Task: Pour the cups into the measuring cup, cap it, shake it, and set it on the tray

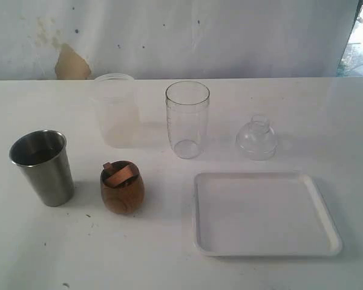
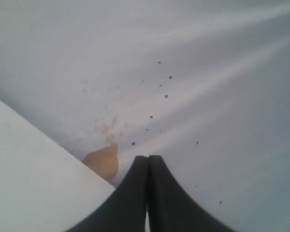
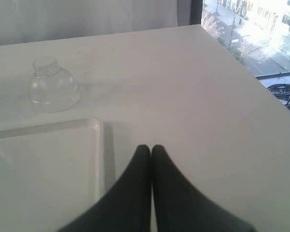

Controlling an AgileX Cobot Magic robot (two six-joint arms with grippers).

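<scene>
Tumbler (image 1: 42, 166), wooden cup (image 1: 122, 187) and frosted cup (image 1: 116, 109) stand upright left of the measuring cup (image 1: 187, 119), so the left gripper (image 2: 148, 158), pressed together and empty, is likely nearer. The right gripper (image 3: 151, 147), likewise closed, hangs off that cup's right.

White table (image 1: 327, 115); cups (image 1: 43, 168), measuring cup (image 1: 187, 121), lid (image 1: 256, 140), tray (image 1: 260, 212)
</scene>
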